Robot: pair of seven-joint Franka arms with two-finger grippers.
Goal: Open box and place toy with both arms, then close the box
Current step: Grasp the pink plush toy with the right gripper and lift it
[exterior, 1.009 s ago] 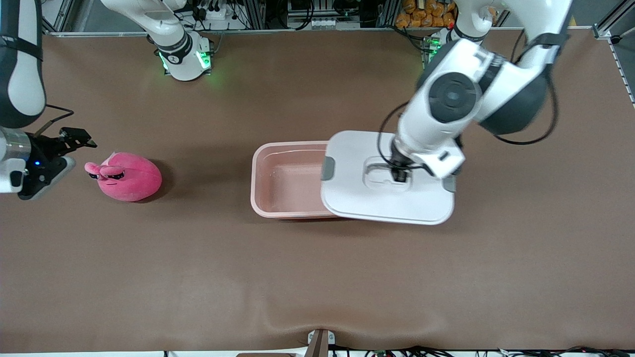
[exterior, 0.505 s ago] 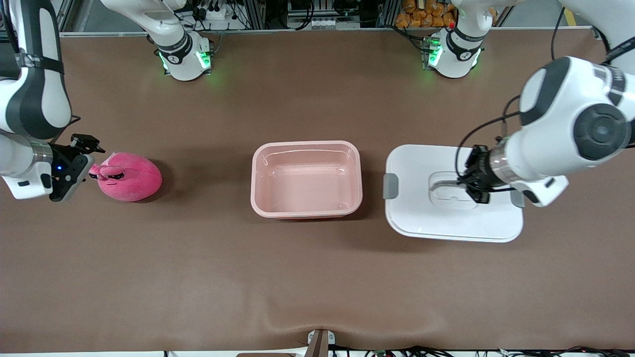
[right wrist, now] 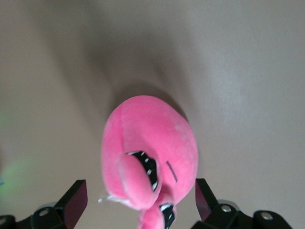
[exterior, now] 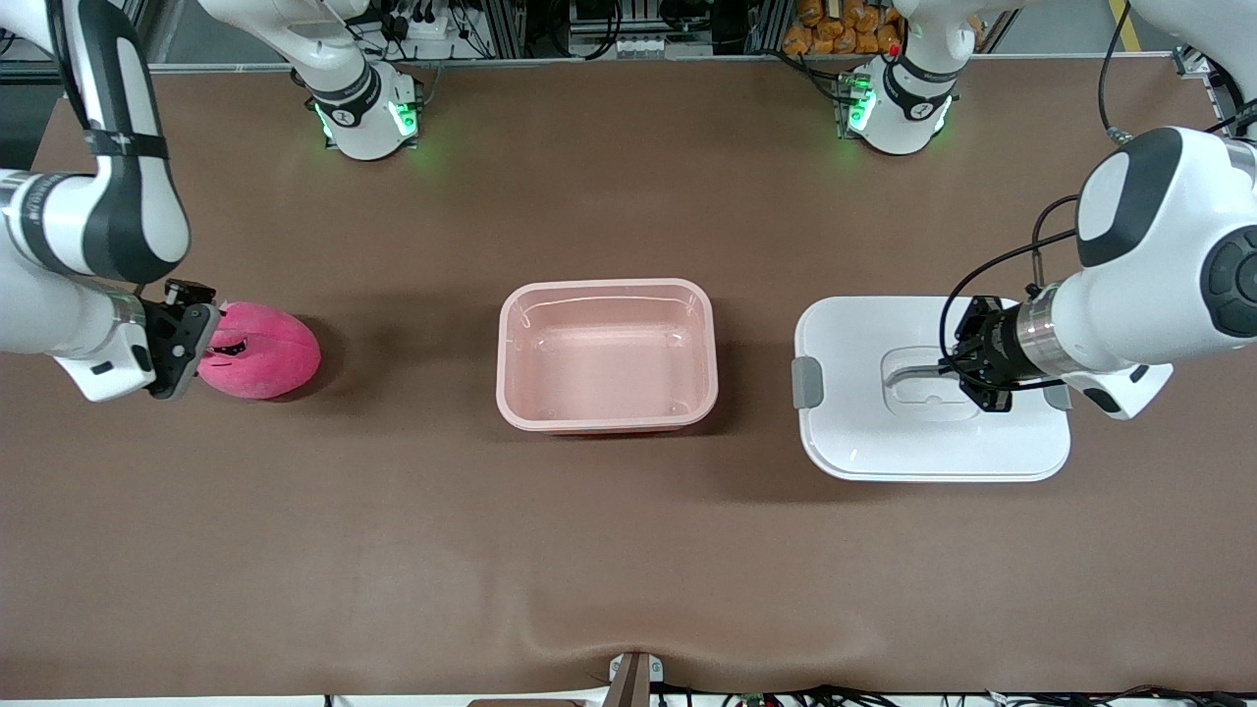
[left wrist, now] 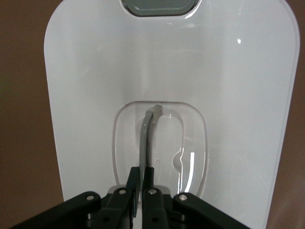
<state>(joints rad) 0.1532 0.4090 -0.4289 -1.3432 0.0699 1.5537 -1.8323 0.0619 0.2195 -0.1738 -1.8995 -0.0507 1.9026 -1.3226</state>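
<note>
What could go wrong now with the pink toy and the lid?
1. The right end effector is open above the toy; the soft plush might squish or slip out when it closes.
2. The left end effector is shut on the lid's thin handle; the lid might tilt when lifted.
3. The toy lies apart from the open box, so it might drop on the way.
</note>
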